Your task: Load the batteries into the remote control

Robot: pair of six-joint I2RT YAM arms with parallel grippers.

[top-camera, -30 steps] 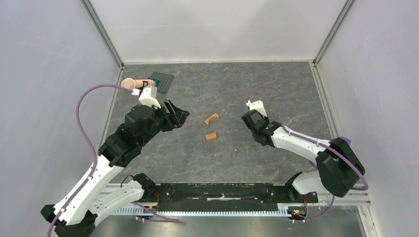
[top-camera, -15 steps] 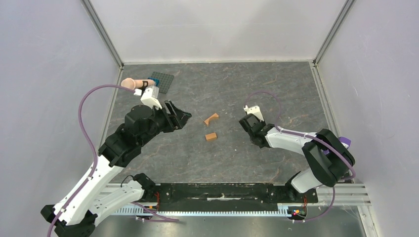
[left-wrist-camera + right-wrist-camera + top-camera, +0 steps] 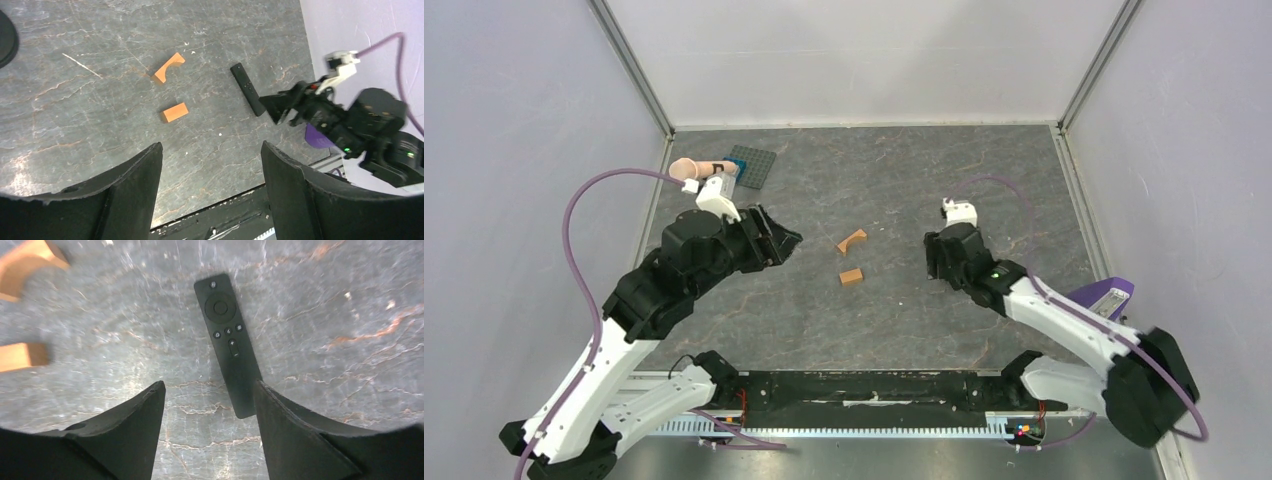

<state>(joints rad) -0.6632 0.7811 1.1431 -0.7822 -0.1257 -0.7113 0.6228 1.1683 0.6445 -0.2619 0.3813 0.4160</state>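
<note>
Tabletop (image 3: 874,180), remote control (image 3: 228,342) beneath right end effector (image 3: 208,387)

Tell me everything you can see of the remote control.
The remote control is a slim black bar of matte-looking plastic, lying flat on the grey marbled table, button side up: a small button at the far end, a round pad, three small buttons, then one longer key. Its back is hidden. It lies at a slant below the open fingers of the right gripper, which do not touch it. Both orange blocks lie apart from it.
</note>
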